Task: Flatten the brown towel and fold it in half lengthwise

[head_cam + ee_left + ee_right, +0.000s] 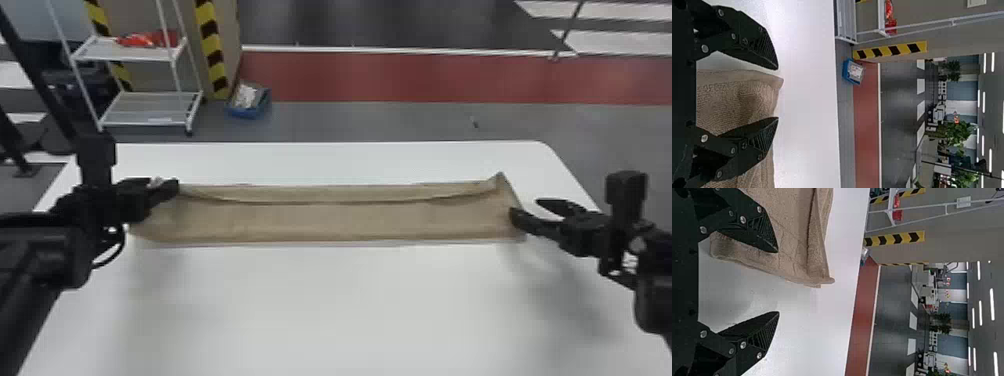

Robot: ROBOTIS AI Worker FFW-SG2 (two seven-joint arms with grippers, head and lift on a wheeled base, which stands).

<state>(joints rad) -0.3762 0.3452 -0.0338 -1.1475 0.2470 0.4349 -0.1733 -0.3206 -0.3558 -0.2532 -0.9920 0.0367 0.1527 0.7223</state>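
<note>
1. For the brown towel (310,220): lies on the white table (350,300) as a long strip, with a loose layer along its far side; serves as landmark below.
2. Looks light, soft and limp, with a nubbly weave; probably grips well and does not break; may sag midway or wrinkle under an uneven pull.
3. Best taken by matching corners at both ends of the towel; at its far right, offers a raised corner (500,178) for an easy pinch; calls for care to catch only the intended layers; cannot tell their number there.
4. At the towel's left end, see the left gripper (777,93), with fingers spread and pinching nothing; near the towel's right end, see the right gripper (778,282), likewise spread, with one finger over the cloth and the other beyond its edge.
5. Well beyond the towel, toward its left, find a white rack (122,51) with red items (145,40), a striped post (211,50) and a blue bin (245,114) on the floor; likely too far off to hinder.
6. Above the towel's ends, watch the fingers themselves; could snag or drag the edge if closed too low; cannot tell about contact with the cloth.
</note>
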